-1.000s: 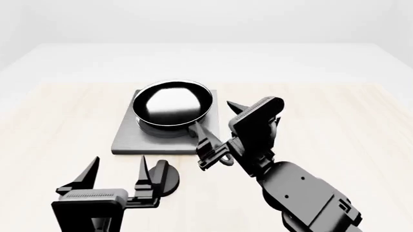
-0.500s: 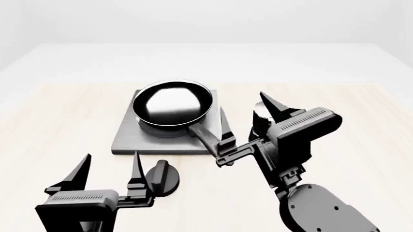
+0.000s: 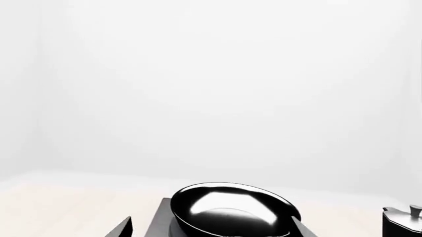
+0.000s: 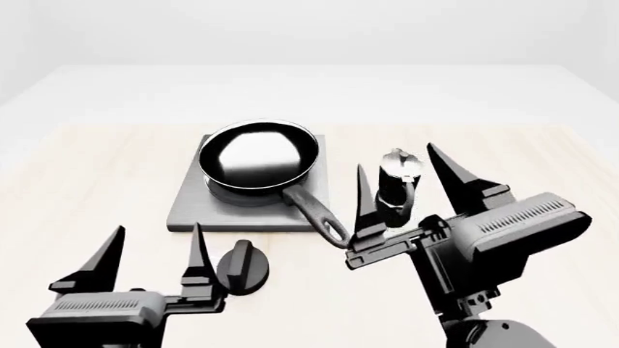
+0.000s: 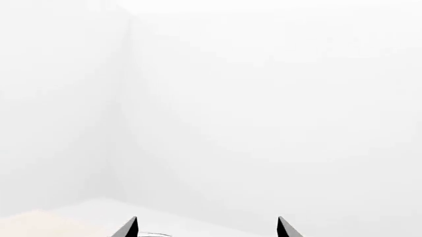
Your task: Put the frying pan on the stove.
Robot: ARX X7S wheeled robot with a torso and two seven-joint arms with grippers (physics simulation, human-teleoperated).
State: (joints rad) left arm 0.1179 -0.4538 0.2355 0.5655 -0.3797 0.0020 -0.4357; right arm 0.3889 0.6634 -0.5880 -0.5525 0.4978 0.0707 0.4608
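On the middle of the table (image 4: 503, 94), the stove (image 4: 188, 206) is sitting flat, a grey square plate, and the frying pan (image 4: 259, 156) is resting on top of it. That looks like the job is just about done.

A second ago the right gripper (image 4: 411, 190) was closed around the end of the pan's long handle. Now it is letting go and pulling back toward the lower right of the frame. Its two pointy fingers are spread wide apart and nothing is between them. The handle is lying free, its looped end poking past the front edge of the stove toward the lower middle of the frame. The pan is staying in the same spot as before.

The pan is round, shallow, shiny and black, with a big white glow on its inside.

Moving away, the arm is uncovering a small coffee pot (image 4: 399, 185), standing upright just right of the stove.

Down in the lower left, the left gripper (image 4: 150, 254) is sliding back a little too, its fingers apart and holding nothing. A small black knob (image 4: 242, 267) is lying just beside it.
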